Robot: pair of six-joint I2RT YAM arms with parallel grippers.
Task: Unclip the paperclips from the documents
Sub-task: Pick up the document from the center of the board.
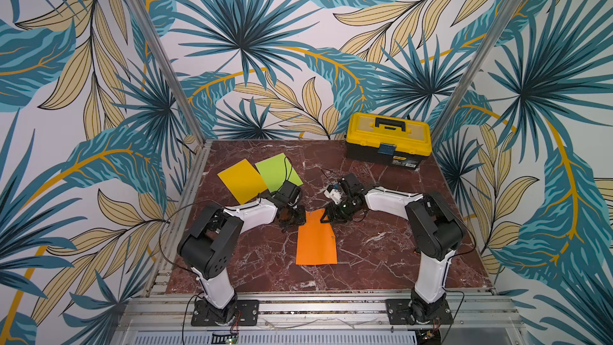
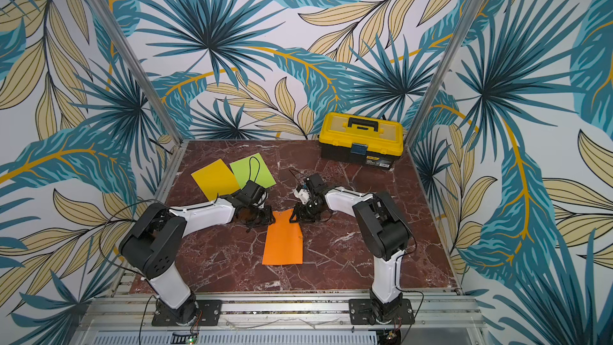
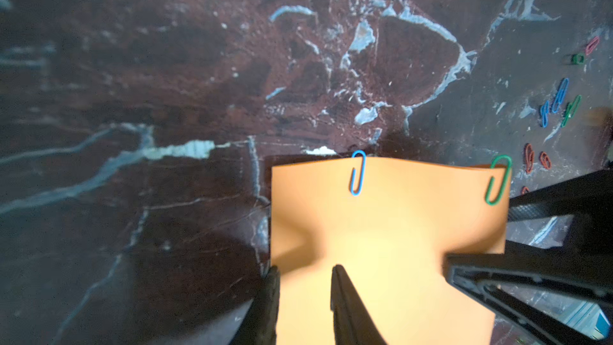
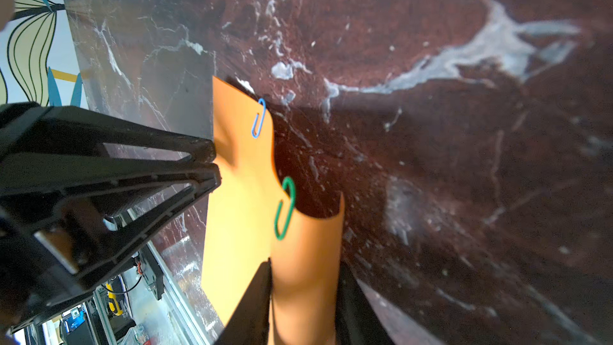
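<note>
Orange sheet (image 1: pixel 316 243) lies mid-table on the marble table (image 1: pixel 381 260). Its near part is flat and its far end is lifted and buckled between my two grippers.

My left gripper (image 3: pixel 305 270) is part open at the sheet's edge. One finger is on top and the other is at the sheet's side edge. From the right wrist view the tips look close together at the paper's edge.

My right gripper (image 4: pixel 305 263) has its fingers either side of the opposite corner. The paper is squeezed into a curl between them and touches both.

A blue paperclip (image 3: pixel 358 172) and a green paperclip (image 3: pixel 497 180) are still clipped on the wavy raised edge. The green one is at the corner next to my right gripper.

In both top views there is a tiny clip-like speck on the sheet's right edge, too small to confirm.

Loose paperclips (image 3: pixel 560 94) in red, blue and green are scattered on the table beyond that corner.

The yellow sheet (image 1: pixel 242 180) and green sheet (image 1: pixel 278 170) are side by side at back left, touching, with their near corners hidden by my left wrist. I see no clips on them at this size.

The toolbox (image 1: pixel 388 139) is at back right, closed and well apart.
</note>
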